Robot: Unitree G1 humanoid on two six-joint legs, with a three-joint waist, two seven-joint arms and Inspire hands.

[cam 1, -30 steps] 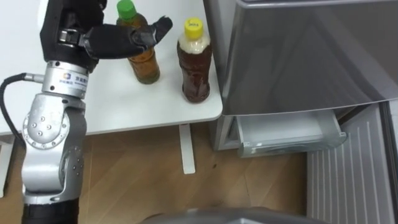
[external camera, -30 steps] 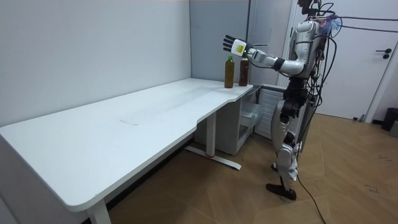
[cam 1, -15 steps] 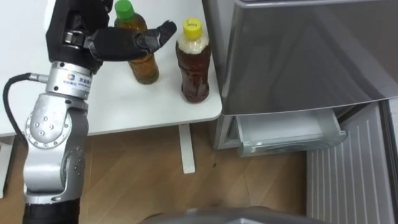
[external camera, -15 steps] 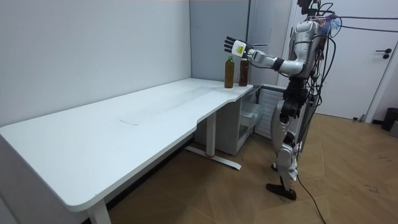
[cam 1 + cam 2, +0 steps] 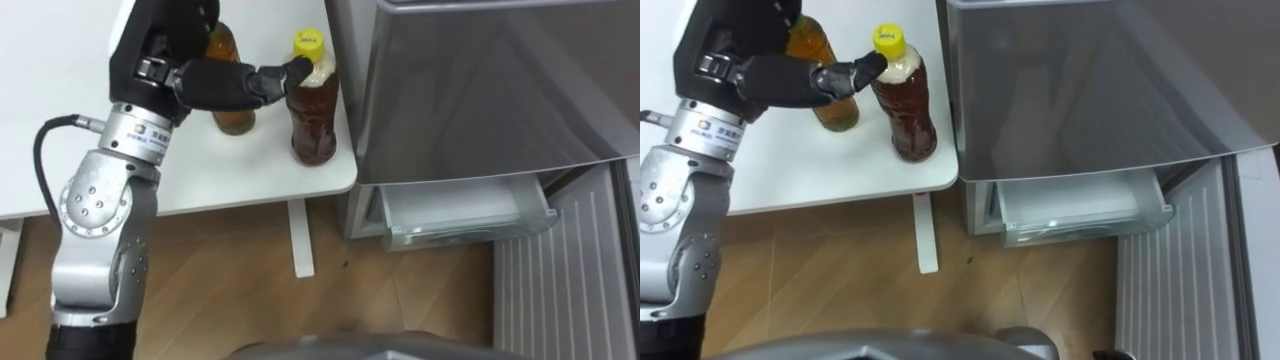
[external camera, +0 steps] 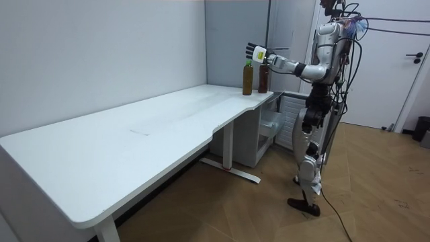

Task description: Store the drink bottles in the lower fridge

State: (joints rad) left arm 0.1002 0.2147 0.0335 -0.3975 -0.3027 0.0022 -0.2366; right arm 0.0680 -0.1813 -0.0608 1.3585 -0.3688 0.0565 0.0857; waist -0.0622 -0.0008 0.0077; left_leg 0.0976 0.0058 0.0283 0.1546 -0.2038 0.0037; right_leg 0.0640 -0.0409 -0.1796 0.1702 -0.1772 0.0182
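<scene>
Two tea bottles stand near the right corner of the white table. The yellow-capped bottle holds dark tea and is nearest the fridge. Just left of it stands the amber bottle, its green cap covered by my left hand. That hand hovers open above the amber bottle, and its thumb reaches right to the yellow-capped bottle's neck. In the room view I stand at the table's end beside the fridge, left hand raised over both bottles.
The grey fridge front rises right of the table. Below it the lower drawer is pulled out, with a pale bin inside. A ribbed white panel lies at lower right. Wooden floor shows under the table's edge.
My left hand has moved right from the green-capped bottle toward the yellow-capped one; its thumb tip now meets that bottle's neck. Both bottles stay put.
</scene>
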